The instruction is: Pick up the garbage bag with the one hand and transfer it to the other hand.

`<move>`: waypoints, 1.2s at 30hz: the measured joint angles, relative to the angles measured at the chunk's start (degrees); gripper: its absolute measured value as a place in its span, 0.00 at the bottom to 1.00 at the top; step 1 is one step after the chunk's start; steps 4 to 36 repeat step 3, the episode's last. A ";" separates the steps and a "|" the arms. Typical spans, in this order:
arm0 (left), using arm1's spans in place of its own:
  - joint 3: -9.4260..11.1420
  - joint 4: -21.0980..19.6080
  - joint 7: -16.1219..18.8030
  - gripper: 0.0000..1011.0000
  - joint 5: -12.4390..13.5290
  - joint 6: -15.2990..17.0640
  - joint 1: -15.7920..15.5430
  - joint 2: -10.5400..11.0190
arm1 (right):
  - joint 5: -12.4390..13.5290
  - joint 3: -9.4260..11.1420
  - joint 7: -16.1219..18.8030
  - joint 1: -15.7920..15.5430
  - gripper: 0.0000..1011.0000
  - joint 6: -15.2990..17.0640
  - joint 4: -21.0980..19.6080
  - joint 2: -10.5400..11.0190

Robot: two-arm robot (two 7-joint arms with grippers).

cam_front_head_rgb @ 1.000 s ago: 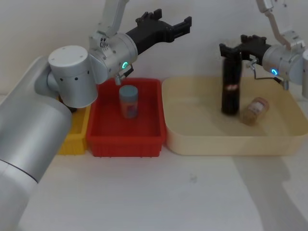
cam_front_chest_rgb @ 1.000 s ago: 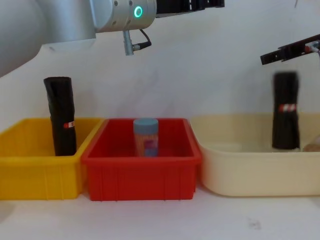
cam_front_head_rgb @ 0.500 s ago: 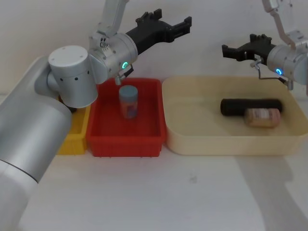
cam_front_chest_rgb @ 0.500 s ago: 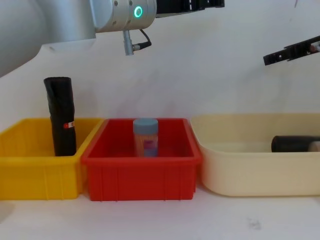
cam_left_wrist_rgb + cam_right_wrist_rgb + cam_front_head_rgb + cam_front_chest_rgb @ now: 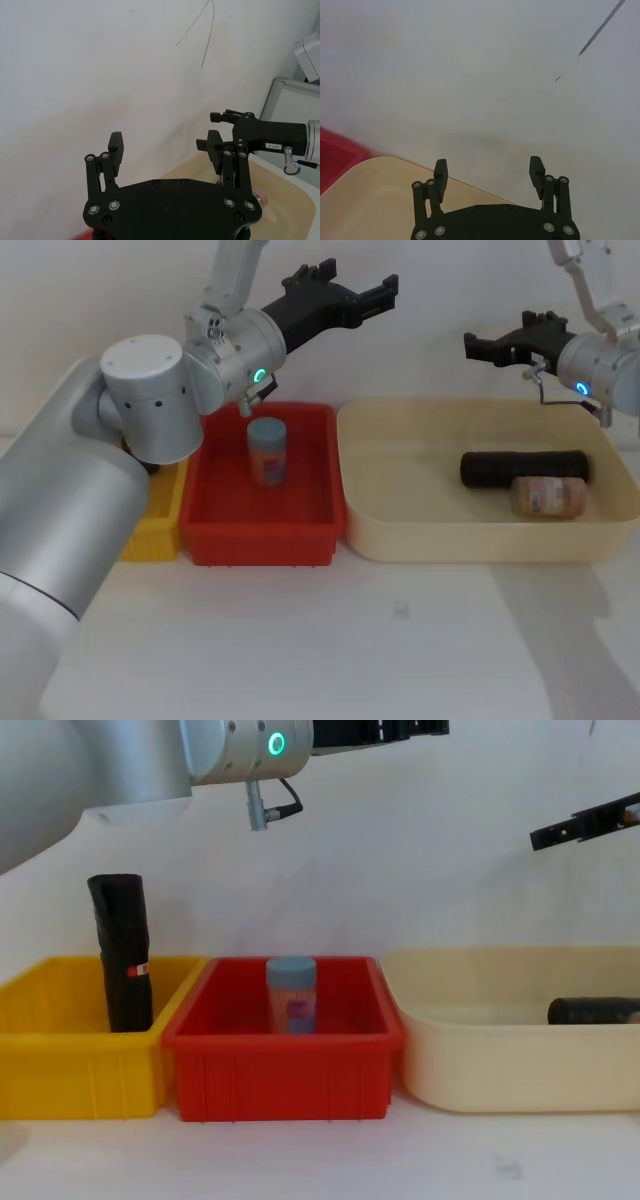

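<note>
The garbage bag (image 5: 520,467), a black roll, lies on its side in the cream tub (image 5: 400,530); the chest view shows its end (image 5: 592,1010) over the tub's rim. My right gripper (image 5: 497,335) hangs open above the tub's back edge, well clear of the roll, with nothing between its fingers (image 5: 489,172). It enters the chest view from the right edge (image 5: 560,828). My left gripper (image 5: 362,285) stays open and empty, high behind the red bin (image 5: 260,540), its fingers spread in the left wrist view (image 5: 167,145).
A brown jar (image 5: 548,497) lies against the roll in the cream tub. A blue-lidded can (image 5: 267,450) stands in the red bin. A second black roll (image 5: 122,952) stands upright in the yellow bin (image 5: 60,1060). Bare white tabletop lies in front of the bins.
One second ago the roll stood upright in the tub under my right gripper. It has toppled onto its side beside the jar, and the right gripper has opened wider. The left arm has not moved.
</note>
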 joint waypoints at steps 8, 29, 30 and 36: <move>0.00 0.00 0.00 0.99 0.00 0.00 0.00 0.00 | 0.00 0.02 -0.02 -0.02 0.99 0.02 0.00 0.02; 0.00 0.00 0.00 0.99 0.00 0.00 0.00 0.00 | 0.00 0.02 -0.02 -0.02 0.99 0.02 0.00 0.02; 0.00 0.00 0.00 0.99 0.00 0.00 0.00 0.00 | 0.00 0.02 -0.02 -0.02 0.99 0.02 0.00 0.02; 0.00 0.00 0.00 0.99 0.00 0.00 0.00 0.00 | 0.00 0.02 -0.02 -0.02 0.99 0.02 0.00 0.02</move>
